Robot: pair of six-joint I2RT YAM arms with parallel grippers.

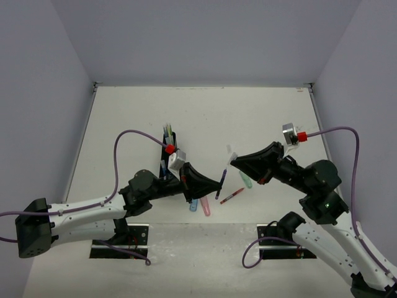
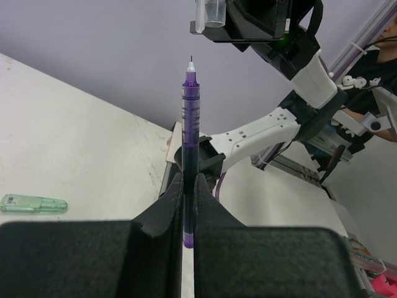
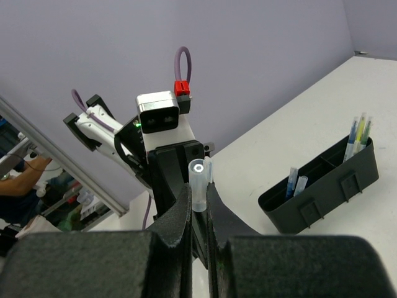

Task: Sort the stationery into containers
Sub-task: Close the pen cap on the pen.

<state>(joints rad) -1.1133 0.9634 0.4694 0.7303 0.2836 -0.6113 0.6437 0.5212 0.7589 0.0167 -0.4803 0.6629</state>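
Purple pen is being clenched by the left fingers, tip pointing to 12 o'clock in the wrist view, its barrel being partly hidden between them. A clear cap is being gripped by the right fingers. The black organiser, at 10 o'clock of the pen overhead, is being partly covered by the left arm on the bench.

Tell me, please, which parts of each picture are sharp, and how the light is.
Top external: even, soft light, faint shadows, no glare; the red pen looks tiny. Left wrist: the purple pen is sharp, the left gripper near the lens is dark and soft. Right wrist: the clear pen cap and black organiser are sharp.
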